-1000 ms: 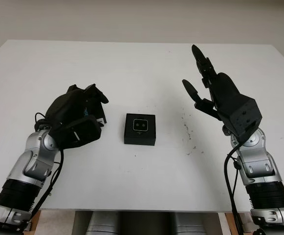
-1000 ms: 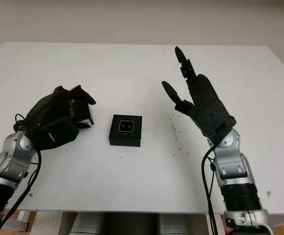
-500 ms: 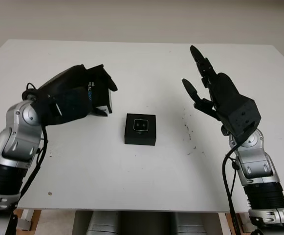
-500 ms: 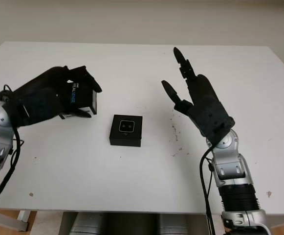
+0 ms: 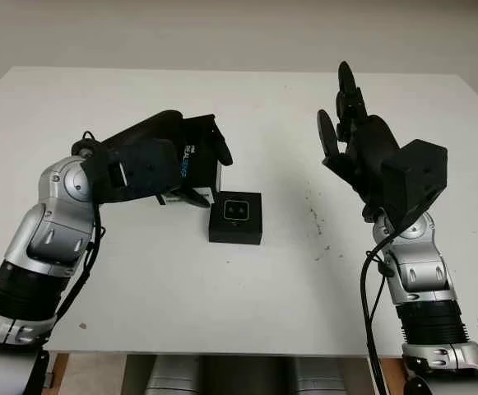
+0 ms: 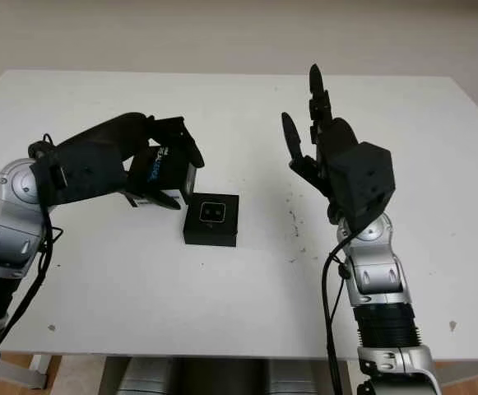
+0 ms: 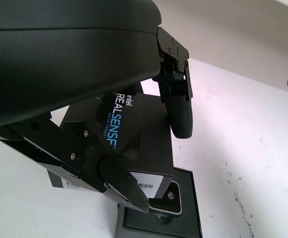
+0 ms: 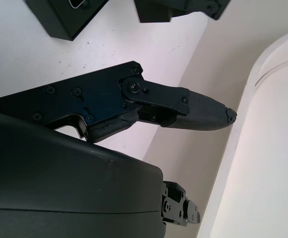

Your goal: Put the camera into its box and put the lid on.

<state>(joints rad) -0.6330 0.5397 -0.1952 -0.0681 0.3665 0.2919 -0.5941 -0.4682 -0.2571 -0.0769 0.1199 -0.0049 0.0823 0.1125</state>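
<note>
White table (image 5: 247,304); black box (image 5: 236,218) sits near its middle, lid off, open side up; camera (image 5: 237,211) already lies inside, silver face w/ two lenses showing.

L hand (image 5: 191,164) is up off the table, just to the box's left-rear side; fingers (image 7: 179,106) clamped around the black lid (image 6: 163,169), thumb under, two fingers over its top; blue-white "RealSense" lettering on the lid's side. In L wrist view the lid's near corner overlaps the box edge; can't tell whether they touch.

R hand (image 6: 314,144) held raised over the table's right half, well apart from the box, toward the right edge; open, holds nothing, palm facing left toward the box.

Dark specks on the table betw. box & R arm.
</note>
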